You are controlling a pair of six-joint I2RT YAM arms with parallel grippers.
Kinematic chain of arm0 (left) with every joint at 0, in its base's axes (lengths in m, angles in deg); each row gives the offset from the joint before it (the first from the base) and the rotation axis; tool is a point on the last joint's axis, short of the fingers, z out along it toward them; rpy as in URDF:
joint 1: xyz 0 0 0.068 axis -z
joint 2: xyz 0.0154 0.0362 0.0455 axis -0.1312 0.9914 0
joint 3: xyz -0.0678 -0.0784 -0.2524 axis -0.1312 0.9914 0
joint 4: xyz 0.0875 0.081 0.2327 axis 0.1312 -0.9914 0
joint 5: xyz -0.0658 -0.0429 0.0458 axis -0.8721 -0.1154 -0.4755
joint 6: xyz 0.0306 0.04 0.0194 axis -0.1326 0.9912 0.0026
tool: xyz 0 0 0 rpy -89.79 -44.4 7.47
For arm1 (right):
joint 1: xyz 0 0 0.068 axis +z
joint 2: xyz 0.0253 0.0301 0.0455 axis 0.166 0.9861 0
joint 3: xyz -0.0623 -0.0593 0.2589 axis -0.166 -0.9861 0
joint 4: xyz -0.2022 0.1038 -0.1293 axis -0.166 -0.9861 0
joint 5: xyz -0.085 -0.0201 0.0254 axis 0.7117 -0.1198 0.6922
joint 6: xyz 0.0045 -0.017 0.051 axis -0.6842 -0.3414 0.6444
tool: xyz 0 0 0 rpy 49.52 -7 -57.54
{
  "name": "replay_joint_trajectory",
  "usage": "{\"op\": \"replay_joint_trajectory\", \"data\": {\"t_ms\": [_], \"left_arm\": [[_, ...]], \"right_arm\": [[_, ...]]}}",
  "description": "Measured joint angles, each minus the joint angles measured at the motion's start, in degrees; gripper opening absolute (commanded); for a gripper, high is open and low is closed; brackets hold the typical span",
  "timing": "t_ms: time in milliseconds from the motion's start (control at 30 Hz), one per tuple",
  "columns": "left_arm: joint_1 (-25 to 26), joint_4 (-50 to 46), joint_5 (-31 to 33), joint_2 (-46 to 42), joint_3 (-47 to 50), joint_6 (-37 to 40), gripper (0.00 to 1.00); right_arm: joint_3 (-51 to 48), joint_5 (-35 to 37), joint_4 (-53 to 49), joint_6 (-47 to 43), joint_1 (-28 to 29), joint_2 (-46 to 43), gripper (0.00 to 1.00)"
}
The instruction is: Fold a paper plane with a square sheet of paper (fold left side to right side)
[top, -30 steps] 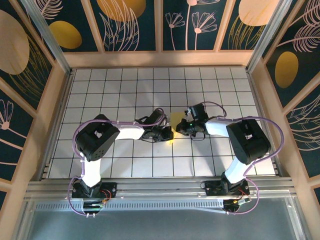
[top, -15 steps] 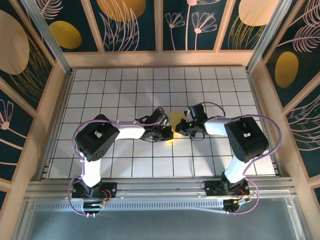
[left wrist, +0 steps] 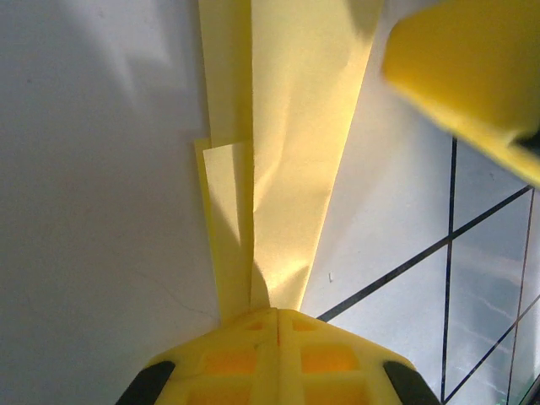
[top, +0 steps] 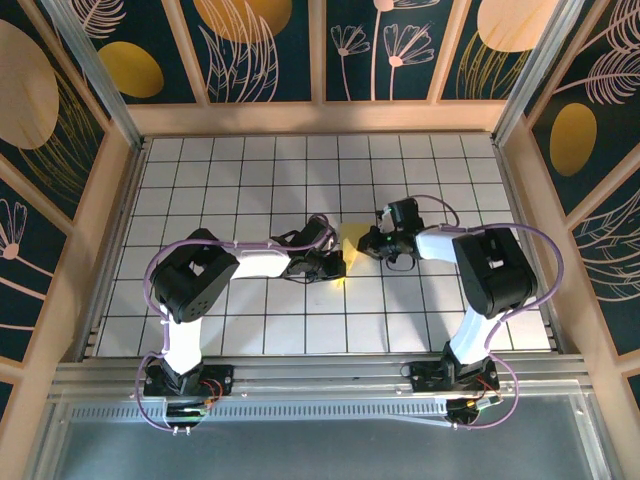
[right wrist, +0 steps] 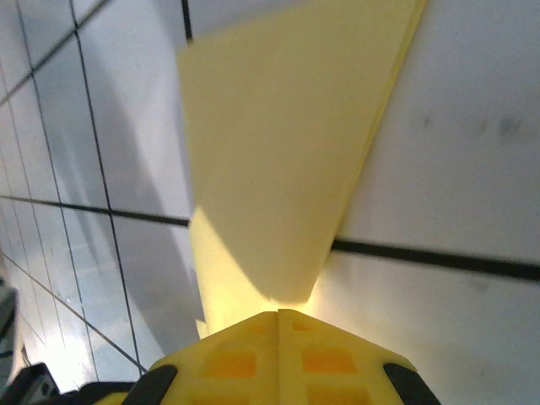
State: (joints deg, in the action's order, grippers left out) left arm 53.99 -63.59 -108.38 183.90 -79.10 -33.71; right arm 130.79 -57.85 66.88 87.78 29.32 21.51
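The square sheet of paper (top: 351, 240) is a small folded yellow piece at mid-table, held between the two arms. In the left wrist view the paper (left wrist: 295, 169) runs up from the fingertips as a long strip with a raised centre crease and a narrower layer on its left. My left gripper (left wrist: 277, 310) is shut on its near end. In the right wrist view the paper (right wrist: 278, 152) fans out wide from my right gripper (right wrist: 278, 312), which is shut on its narrow end. From above, the left gripper (top: 338, 265) and the right gripper (top: 368, 243) sit close on either side.
The white tiled table (top: 250, 180) with black grid lines spreads all round. Wooden rails and dark painted wall panels (top: 330, 50) enclose it. A yellow finger of the other gripper (left wrist: 472, 76) reaches into the left wrist view's top right corner.
My right gripper has shifted slightly towards the far side of the table. The left arm has barely moved.
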Motion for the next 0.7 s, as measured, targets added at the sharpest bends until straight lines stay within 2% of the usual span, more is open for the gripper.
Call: {"op": "replay_joint_trajectory", "data": {"t_ms": [700], "left_arm": [[-0.31,-1.73,0.85,-2.03,0.17,0.13,0.00]], "right_arm": [[5.75,-1.42,-1.07,-2.21,-0.39,6.84,0.00]]}}
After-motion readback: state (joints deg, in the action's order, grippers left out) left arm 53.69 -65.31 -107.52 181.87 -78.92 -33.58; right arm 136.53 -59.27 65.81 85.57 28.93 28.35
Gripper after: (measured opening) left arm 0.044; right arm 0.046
